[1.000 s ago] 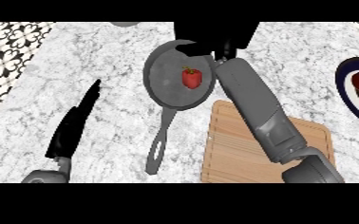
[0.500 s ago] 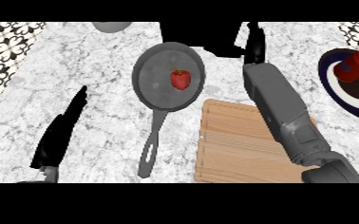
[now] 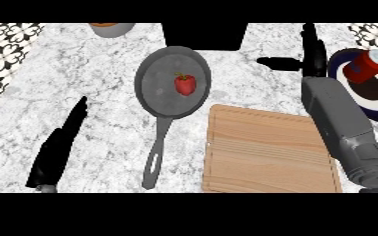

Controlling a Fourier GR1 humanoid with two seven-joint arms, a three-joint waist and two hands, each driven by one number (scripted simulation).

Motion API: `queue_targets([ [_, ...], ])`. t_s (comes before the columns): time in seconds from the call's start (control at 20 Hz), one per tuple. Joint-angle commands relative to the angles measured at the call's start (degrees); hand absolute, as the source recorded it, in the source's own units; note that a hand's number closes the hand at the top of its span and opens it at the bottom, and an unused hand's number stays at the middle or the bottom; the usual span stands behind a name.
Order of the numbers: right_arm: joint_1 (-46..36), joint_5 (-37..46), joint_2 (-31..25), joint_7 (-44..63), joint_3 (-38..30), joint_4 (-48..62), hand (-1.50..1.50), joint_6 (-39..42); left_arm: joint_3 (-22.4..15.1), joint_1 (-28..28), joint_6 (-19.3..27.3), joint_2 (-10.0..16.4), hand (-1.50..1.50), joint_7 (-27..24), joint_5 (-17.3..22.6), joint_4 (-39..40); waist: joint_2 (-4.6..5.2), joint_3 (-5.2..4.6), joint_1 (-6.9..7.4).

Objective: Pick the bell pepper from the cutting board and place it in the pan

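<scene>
Bell pepper (image 3: 185, 84) sits in the pan (image 3: 157, 77), beside the cutting board (image 3: 269, 150). My right hand (image 3: 314, 60) hangs beyond the board, fingers straight, holding nothing. Left hand (image 3: 59, 147) rests open at lower left.

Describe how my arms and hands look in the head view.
The right forearm is a grey, boxy shell with a rounded, segmented section nearer the lower edge. The right hand is plain black and slim. The left hand is the same black; only a grey sliver of the left forearm shows. No cables or markings show.
</scene>
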Motion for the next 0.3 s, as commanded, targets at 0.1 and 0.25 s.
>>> queue_targets([
  [0.1, 3.2, -0.5, -4.7, -0.6, -0.6, -2.3, -1.5, 6.7, 2.3, -4.2, -0.7, -0.5, 0.0, 1.5, -0.3, 3.4, -0.17, -0.03, -0.72],
  [0.25, 3.0, -0.1, -8.0, -2.9, -1.5, 1.9, -1.5, 10.2, 1.0, 1.0, -1.3, -1.0, 0.0, -0.5, -0.8, 0.2, 0.05, 0.01, 0.13],
])
